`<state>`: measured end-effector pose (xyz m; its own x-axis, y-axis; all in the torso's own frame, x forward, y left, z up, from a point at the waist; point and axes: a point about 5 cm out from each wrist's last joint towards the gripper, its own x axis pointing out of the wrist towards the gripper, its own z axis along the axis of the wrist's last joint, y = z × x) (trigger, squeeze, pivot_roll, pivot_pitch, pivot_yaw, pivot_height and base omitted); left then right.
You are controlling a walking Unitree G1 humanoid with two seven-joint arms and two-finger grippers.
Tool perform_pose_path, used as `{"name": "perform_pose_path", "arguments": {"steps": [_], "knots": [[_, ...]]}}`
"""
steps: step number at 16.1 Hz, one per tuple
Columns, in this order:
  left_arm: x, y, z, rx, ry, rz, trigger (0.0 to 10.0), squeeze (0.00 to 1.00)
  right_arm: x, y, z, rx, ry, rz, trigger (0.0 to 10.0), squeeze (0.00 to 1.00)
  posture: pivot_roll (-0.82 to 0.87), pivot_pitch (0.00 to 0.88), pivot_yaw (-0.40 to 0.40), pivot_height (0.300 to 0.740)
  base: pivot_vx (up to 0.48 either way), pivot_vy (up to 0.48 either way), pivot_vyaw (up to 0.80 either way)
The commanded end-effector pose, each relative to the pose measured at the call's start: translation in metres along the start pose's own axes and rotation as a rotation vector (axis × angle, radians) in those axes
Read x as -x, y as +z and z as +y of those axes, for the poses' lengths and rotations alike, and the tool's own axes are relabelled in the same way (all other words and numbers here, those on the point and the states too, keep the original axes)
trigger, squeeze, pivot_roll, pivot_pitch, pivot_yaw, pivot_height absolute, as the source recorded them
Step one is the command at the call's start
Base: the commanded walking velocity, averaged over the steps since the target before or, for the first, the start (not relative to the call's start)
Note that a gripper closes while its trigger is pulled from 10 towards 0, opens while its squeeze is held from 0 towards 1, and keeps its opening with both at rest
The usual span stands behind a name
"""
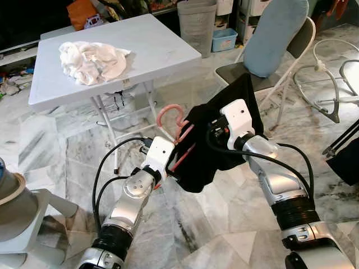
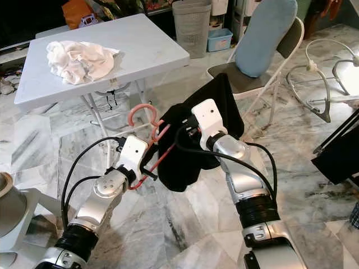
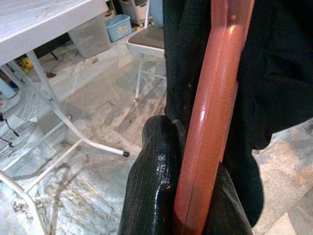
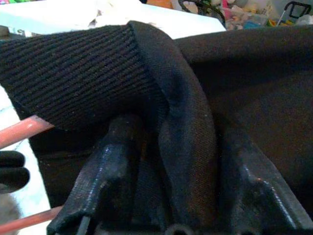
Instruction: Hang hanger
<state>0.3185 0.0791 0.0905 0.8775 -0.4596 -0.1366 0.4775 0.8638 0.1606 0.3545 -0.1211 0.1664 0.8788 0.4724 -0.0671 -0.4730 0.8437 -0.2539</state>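
Observation:
A salmon-pink plastic hanger (image 1: 168,115) is held up in front of me, hook upward. My left gripper (image 1: 177,162) is shut on its upper bar; in the left wrist view the bar (image 3: 211,122) lies clamped between the black fingers (image 3: 151,186). A black garment (image 1: 220,152) is draped over the right side of the hanger and hangs down. My right gripper (image 1: 216,132) reaches into it from the right, and a ribbed fold of the cloth (image 4: 186,161) is pinched between its fingers (image 4: 111,169).
A white folding table (image 1: 162,50) with a crumpled white cloth (image 1: 92,61) stands ahead on the left. A folding chair (image 1: 275,39) with a blue-grey back is right behind the garment. A grey bin (image 1: 196,22) stands behind, and a metal frame (image 1: 325,84) at the right.

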Motion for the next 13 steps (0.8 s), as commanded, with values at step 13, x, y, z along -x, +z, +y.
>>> {"name": "perform_pose_path", "arguments": {"steps": [13], "knots": [[0.005, 0.004, 0.02, -0.059, 0.086, -0.016, 0.0, 0.0, 0.002, 0.002, -0.021, -0.029, -0.087, 0.002, 0.0, 0.0, -0.12, 0.043, 0.086, 0.74, 0.0, 0.0, 0.0]]}}
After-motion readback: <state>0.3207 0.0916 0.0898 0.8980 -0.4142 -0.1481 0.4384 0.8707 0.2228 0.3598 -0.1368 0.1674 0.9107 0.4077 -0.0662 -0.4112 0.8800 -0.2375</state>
